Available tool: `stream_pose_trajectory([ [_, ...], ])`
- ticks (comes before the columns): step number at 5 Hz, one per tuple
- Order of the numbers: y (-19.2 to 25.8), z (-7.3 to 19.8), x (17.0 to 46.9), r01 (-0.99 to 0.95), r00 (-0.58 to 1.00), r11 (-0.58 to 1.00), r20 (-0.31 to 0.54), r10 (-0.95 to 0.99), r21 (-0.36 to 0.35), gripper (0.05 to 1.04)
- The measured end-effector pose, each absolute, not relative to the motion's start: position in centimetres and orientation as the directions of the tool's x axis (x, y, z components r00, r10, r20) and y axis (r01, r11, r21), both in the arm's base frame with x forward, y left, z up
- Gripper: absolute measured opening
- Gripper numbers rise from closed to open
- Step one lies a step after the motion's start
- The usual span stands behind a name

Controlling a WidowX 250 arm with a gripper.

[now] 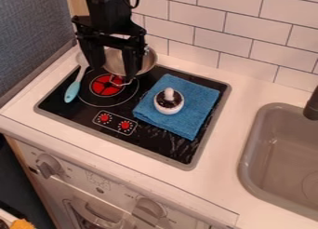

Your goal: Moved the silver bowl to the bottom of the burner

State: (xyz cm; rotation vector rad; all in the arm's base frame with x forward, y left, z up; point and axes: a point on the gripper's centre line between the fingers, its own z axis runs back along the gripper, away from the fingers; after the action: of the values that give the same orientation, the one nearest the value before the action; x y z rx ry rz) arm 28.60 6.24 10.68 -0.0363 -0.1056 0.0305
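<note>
White tiles (222, 35) back the stove (77, 112); the widely spread gripper (114, 72) hangs by the silver bowl (149, 61) behind the burner (102, 87), its move seemingly undone.

Soft, even brightness, with pale streaks of glare on the black stovetop (156, 143) beside the cloth (202, 100)

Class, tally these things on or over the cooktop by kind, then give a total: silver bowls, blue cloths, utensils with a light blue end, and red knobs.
Silver bowl: 1
Blue cloth: 1
Utensil with a light blue end: 1
Red knobs: 2
Total: 5
</note>
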Motion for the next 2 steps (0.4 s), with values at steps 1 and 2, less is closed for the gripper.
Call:
stream_pose_trajectory([
  [1,6.2,9.9,28.6,-0.034,0.996,0.998,0.079,0.038,-0.044,1.001],
  [2,5.9,8.9,30.3,-0.04,0.997,0.998,0.06,0.043,-0.048,1.001],
])
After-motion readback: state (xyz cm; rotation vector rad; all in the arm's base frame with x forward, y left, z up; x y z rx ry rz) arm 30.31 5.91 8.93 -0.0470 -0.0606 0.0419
